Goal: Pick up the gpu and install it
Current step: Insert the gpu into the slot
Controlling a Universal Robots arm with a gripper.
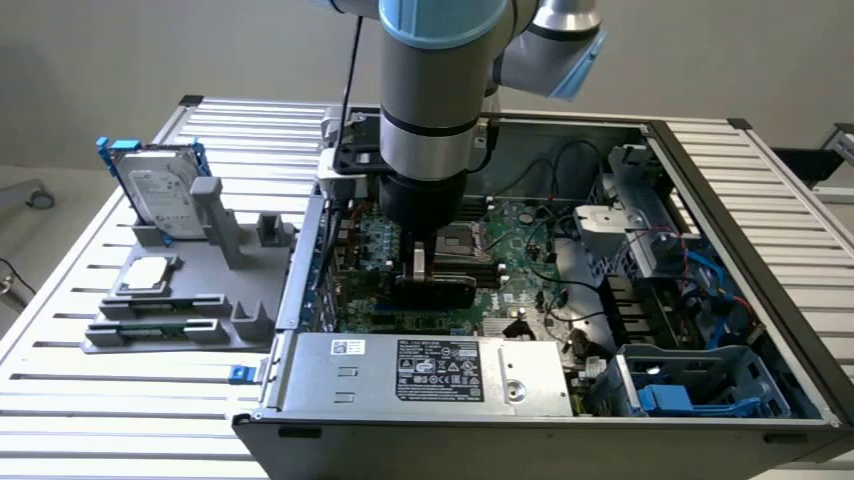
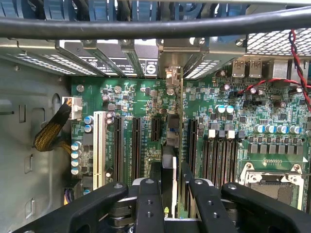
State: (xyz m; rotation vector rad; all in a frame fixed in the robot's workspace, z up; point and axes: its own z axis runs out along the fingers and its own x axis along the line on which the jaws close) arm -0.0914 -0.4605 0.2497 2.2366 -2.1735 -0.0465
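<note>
My gripper (image 1: 424, 268) reaches down into the open computer case (image 1: 721, 200) and is shut on the gpu (image 1: 435, 292), a black card held upright just above the green motherboard (image 1: 527, 235). In the wrist view the gpu (image 2: 173, 145) is seen edge-on between the black fingers (image 2: 148, 204). It runs along an expansion slot beside several empty black slots (image 2: 136, 145). Its silver bracket end (image 2: 171, 68) reaches the rear slot openings of the case. Whether the card's edge is seated in the slot cannot be told.
A grey holder (image 1: 180, 330) to the exterior view's left of the case carries a silver hard drive in a blue frame (image 1: 160, 190). The power supply (image 1: 427, 372) lies along the case's near edge in the exterior view. Red and black wires (image 2: 296, 53), a yellow-sleeved cable (image 2: 51, 133) and the CPU socket (image 2: 272, 187) surround the slots.
</note>
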